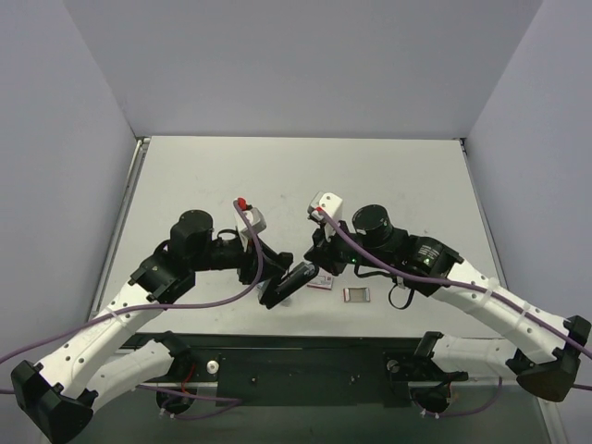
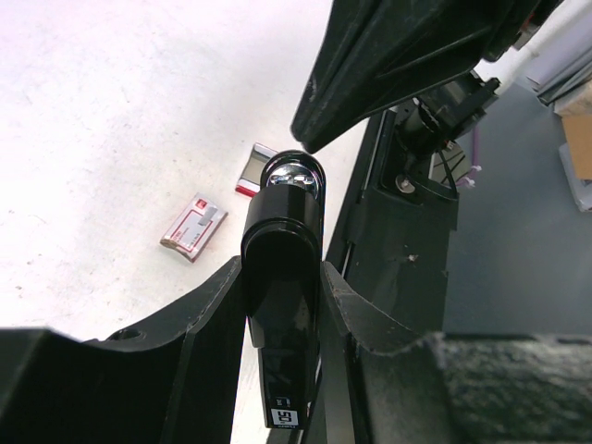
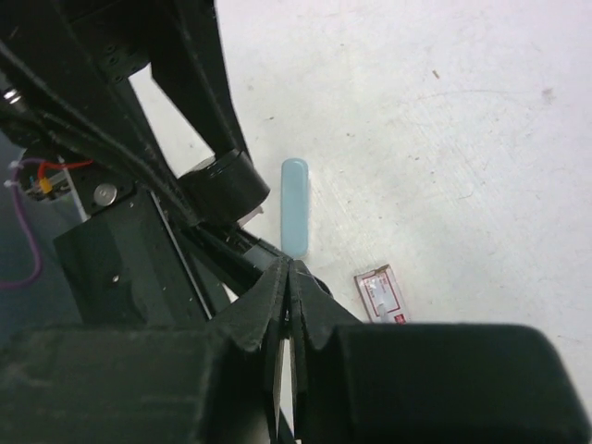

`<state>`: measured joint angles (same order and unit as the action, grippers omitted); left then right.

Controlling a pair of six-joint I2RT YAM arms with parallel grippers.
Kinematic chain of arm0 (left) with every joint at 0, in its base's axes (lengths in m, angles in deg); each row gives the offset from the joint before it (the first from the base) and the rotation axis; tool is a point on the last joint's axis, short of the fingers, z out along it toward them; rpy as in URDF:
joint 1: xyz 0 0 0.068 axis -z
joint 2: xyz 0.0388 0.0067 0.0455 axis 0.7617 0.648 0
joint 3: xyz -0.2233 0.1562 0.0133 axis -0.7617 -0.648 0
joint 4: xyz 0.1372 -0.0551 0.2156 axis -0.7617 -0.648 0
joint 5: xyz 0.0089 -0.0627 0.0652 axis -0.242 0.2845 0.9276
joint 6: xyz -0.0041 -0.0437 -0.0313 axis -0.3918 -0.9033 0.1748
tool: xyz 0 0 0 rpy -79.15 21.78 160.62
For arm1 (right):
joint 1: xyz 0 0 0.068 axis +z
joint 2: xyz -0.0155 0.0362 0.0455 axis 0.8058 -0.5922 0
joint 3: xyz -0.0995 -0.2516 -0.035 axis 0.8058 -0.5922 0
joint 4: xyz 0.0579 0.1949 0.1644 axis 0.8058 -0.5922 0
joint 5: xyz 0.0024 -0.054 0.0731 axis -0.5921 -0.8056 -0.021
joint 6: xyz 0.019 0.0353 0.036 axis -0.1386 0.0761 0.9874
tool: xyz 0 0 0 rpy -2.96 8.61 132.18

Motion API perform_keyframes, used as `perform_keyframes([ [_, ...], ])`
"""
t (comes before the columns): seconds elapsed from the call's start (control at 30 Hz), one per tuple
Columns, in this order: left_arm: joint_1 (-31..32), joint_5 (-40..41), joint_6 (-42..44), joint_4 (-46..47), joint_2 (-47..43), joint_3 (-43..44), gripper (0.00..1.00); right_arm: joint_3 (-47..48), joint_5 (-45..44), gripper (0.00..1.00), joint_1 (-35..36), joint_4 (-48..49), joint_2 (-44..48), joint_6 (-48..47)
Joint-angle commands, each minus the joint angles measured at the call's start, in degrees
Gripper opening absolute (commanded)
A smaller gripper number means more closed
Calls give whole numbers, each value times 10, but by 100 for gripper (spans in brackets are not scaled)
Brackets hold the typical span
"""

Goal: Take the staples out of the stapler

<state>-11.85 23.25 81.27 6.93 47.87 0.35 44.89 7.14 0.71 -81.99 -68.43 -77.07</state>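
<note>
The white print on the label (image 2: 287, 407) was too small to read. The glossy black stapler (image 2: 284, 231), lower centre in the left wrist view, sat clamped in the left gripper (image 2: 282, 291). The right gripper (image 3: 289, 277) had its fingers pressed together. The staples were not discernible.

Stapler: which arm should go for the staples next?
Right, most likely. The left gripper is clamped on the stapler, so it is busy holding it. The right gripper is shut with nothing visible in it, and its tips sit close by the stapler's chrome end.
</note>
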Motion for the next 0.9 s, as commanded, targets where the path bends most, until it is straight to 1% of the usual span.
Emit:
perform_keyframes([
  [0.0,-3,39,-16,54,-6,26,0,-5,-63,0,-2,84,-17,28],
  [0.2,-4,54,-33,79,-10,20,0,-41,-85,0,-2,167,-30,70],
  [0.33,-4,64,-47,96,-10,18,0,-46,-88,0,-2,172,-50,85],
  [0.37,-4,64,-52,99,-9,17,0,-48,-88,0,-2,192,-52,91],
  [0.53,-4,77,-58,104,-3,15,0,-81,-79,0,-2,232,-62,117],
  [0.87,-3,161,-74,127,-3,13,0,-135,-128,0,-2,262,-57,134],
])
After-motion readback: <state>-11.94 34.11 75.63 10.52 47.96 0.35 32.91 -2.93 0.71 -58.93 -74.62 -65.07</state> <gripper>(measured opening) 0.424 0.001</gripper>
